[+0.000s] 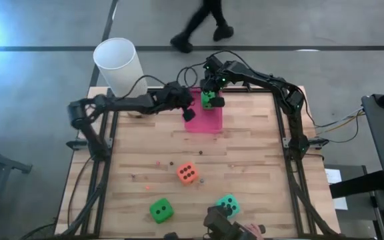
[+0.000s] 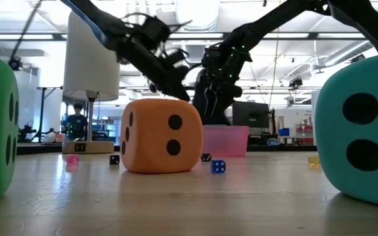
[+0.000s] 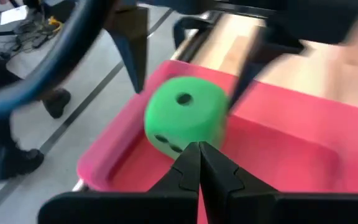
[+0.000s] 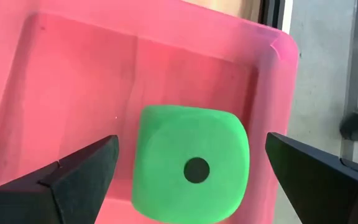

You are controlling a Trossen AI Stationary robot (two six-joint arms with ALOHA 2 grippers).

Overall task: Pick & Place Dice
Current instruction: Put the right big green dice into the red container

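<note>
A bright green die (image 4: 191, 165) sits inside the pink bin (image 1: 205, 121) at the table's far middle, one pip facing up. My right gripper (image 4: 191, 149) hovers over it, open wide, one finger on each side with a gap to the die. My left gripper (image 3: 199, 155) is shut and hangs by the bin's left side (image 1: 189, 113), its tips just short of that die (image 3: 185, 118). The orange-red die (image 1: 187, 173), the second green die (image 1: 161, 210) and the teal die (image 1: 228, 205) rest on the wooden table nearer the front edge.
A tall white cylinder (image 1: 119, 65) stands at the far left corner. Several tiny dice (image 2: 218, 166) lie scattered mid-table. A dark device (image 1: 219, 223) sits at the near edge. A person (image 1: 202, 27) walks on the floor beyond the far edge.
</note>
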